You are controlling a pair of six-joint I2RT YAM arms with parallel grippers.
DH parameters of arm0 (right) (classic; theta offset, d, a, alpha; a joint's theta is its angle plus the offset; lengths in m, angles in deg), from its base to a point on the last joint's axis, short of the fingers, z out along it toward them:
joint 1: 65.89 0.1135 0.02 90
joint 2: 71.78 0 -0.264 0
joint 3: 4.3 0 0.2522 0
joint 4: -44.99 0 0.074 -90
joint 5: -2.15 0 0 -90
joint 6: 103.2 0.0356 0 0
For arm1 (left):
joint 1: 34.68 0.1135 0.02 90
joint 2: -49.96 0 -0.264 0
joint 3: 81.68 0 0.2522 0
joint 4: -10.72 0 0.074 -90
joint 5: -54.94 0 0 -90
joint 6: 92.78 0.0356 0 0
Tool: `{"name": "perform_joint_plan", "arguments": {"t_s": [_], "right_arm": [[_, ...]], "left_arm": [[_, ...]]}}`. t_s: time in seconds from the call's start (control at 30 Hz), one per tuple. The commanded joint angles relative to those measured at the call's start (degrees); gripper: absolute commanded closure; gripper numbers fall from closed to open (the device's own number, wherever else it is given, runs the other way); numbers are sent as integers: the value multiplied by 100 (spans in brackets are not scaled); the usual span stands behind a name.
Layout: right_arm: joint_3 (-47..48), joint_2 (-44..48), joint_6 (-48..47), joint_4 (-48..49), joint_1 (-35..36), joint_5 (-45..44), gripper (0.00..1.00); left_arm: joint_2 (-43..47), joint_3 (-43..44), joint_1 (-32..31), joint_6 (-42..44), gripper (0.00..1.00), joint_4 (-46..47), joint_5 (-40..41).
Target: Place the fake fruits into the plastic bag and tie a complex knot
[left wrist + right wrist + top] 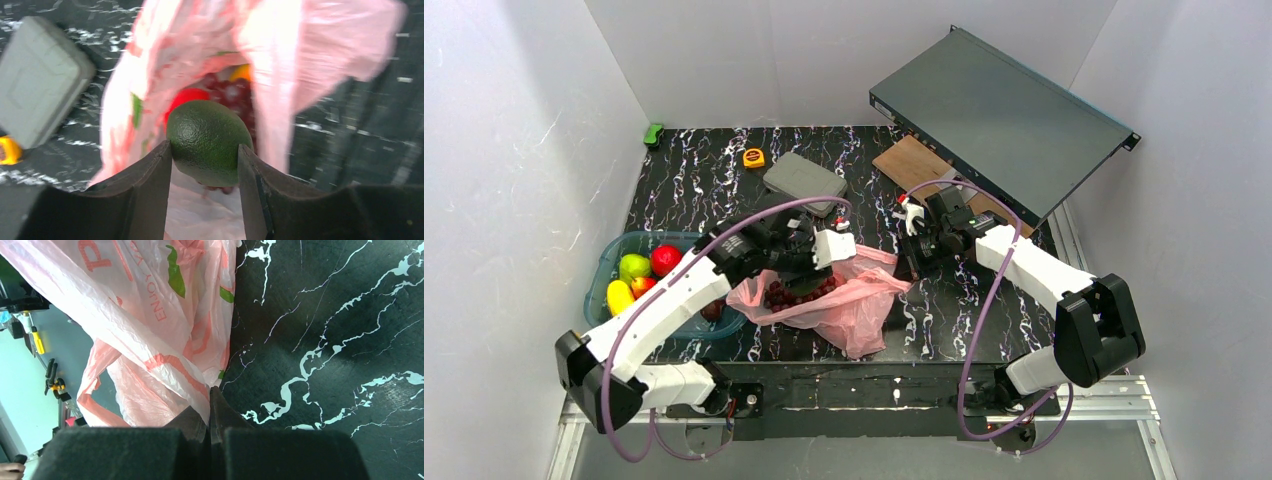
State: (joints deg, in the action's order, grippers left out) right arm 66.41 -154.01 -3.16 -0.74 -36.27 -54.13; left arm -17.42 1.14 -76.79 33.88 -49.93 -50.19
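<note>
The green fruit [210, 142] is clamped between the jaws of our left gripper [205, 150], right over the mouth of the bag [325, 45]. The grapes [227, 92] and a red fruit [187, 97] are already lying inside, just past the fingertips. Our right gripper [210, 395] is clenched on a pinch of the bag's rim, film squashed flat between its jaws, and that looks like what props the mouth up. What worries us: the mouth seems narrow and floppy, with a pink flap hanging on either side of the left jaws. If we let go from here, the fruit could clip a flap and roll out onto the table [325, 315] instead of dropping in. It's glossy and round too, so a bump against the film might twist it in the grip. And if the right pinch slips or tugs too hard, we reckon the thin film sags shut or tears. Around us, a grey box [40, 80] sits ahead and to the left of the left jaws, near the bag's edge. A tape measure [7, 150] peeks in further left, and neither is between jaws and bag. The tub [629, 237] with more fruits [665, 259] is to the left of the left gripper. As far as we can tell, only the bag's own flaps are in the way.
</note>
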Motion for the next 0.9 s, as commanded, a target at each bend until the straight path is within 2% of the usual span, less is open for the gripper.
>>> {"name": "perform_joint_plan", "arguments": {"t_s": [0.0, 0.1, 0.17, 0.23, 0.3, 0.33, 0.4, 0.5, 0.67, 0.87], "right_arm": [[216, 147, -177, -126, -32, 206, 99], [225, 109, -162, -101, -27, 268, 99], [252, 103, -152, -106, -27, 268, 99], [310, 99, -155, -131, -29, 265, 99], [376, 66, -188, -170, -23, 267, 99], [415, 61, -199, -197, -27, 266, 99], [482, 73, -236, -234, -34, 259, 99], [572, 117, -282, -259, -27, 282, 99], [654, 103, -227, -237, -27, 466, 99], [695, 191, -169, -228, -27, 605, 99]], "left_arm": [[-133, -480, -7, 603, 89, 1683, 1131], [-443, -733, -5, 447, 92, 2371, 1329], [-532, -745, -4, 216, 85, 2480, 888], [-604, -652, -6, -184, 65, 2453, 348], [-690, -450, -2, -614, 34, 2230, -28], [-710, -335, 7, -829, 26, 2072, -135], [-643, -136, 42, -1081, 19, 1730, -381], [-318, 37, 229, -1262, 16, 1349, -1146], [23, 208, 230, -694, 20, 1021, -2579], [-559, 620, -177, -389, 34, 1370, -2242]]}}
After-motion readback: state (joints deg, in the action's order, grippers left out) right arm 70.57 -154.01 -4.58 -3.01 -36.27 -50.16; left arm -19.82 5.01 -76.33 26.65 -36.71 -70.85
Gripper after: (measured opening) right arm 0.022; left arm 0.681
